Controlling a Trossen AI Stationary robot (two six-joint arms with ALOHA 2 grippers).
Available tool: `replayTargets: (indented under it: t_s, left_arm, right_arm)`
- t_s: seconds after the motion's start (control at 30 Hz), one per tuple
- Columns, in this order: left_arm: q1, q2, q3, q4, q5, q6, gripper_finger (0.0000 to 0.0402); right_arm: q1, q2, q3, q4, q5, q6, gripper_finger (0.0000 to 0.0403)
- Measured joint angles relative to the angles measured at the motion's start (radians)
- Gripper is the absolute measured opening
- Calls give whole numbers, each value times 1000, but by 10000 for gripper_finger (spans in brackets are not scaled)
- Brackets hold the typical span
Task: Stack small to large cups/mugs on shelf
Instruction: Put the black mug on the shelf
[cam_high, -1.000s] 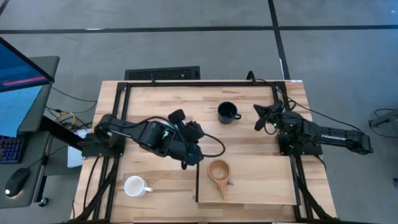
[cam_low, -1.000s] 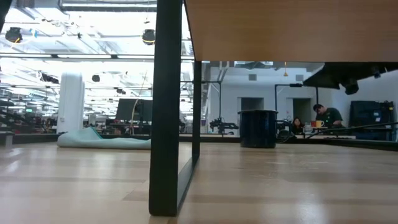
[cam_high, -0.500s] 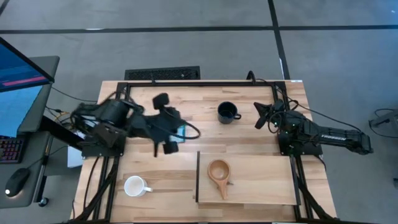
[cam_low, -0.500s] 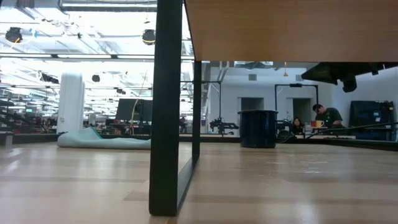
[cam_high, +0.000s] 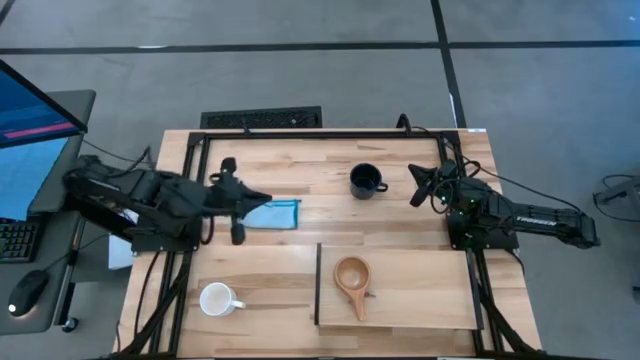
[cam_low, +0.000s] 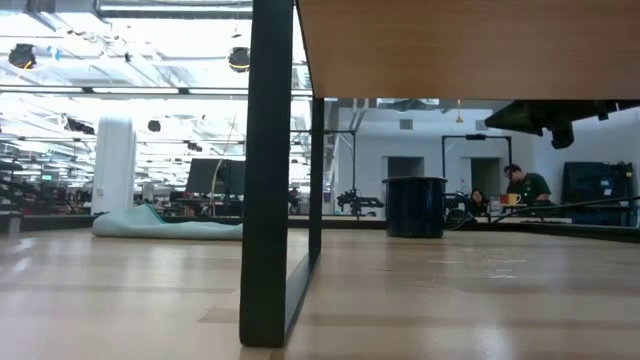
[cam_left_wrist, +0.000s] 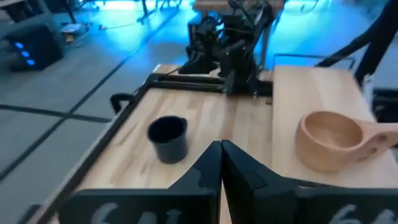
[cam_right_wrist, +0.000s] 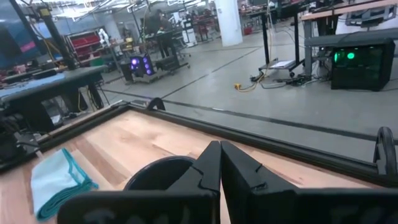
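High view shows the tan wooden cup (cam_high: 351, 274) already sitting on the shelf (cam_high: 420, 300), so my guess is the next size up goes over there next. The black mug (cam_high: 365, 181) sits on the desk (cam_high: 320, 160) near the back, just beside the right gripper (cam_high: 416, 187). The white mug (cam_high: 215, 298) is at the front left, well apart from the shelf. I honestly can't tell which of the two is bigger from up there.

The left gripper (cam_high: 238, 200) hovers over the left side of the desk with its jaws fully shut and holding nothing. The right one has its jaws pinched almost together, also empty, pointing at the black mug.

To do this well, whichever arm goes in has to open up before reaching, and probably grab a rim or handle rather than the whole body.

A blue cloth (cam_high: 272, 213) lies right by the left gripper, so watch for snagging it. The shelf's dark edge strip (cam_high: 318, 285) faces the white mug, so that one needs lifting over, not sliding.
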Motion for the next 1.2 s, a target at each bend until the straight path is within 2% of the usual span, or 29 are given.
replayTargets:
  t_s: [0.17, 0.37, 0.53, 0.77, 1.1, 1.2]
  left_arm:
    - [0, -215, -329, 283, 39, -2, 0]
    - [0, -375, -543, 420, 42, 1, 0]
    - [0, -439, -655, 437, 44, -32, 0]
    - [0, -491, -785, 567, 45, -2, 0]
    - [0, -652, -889, 574, 58, 2, 0]
    - [0, -700, -921, 572, 70, 1, 0]
  right_arm:
    - [0, 0, 0, 0, 0, -5, 33]
    - [0, 0, 1, -1, 0, -5, 33]
    - [0, 0, 1, -4, 0, -6, 33]
    - [0, 0, 1, 0, -1, -1, 33]
    - [0, 0, 1, 0, -4, 1, 33]
    - [0, 0, 1, 2, -4, 76, 33]
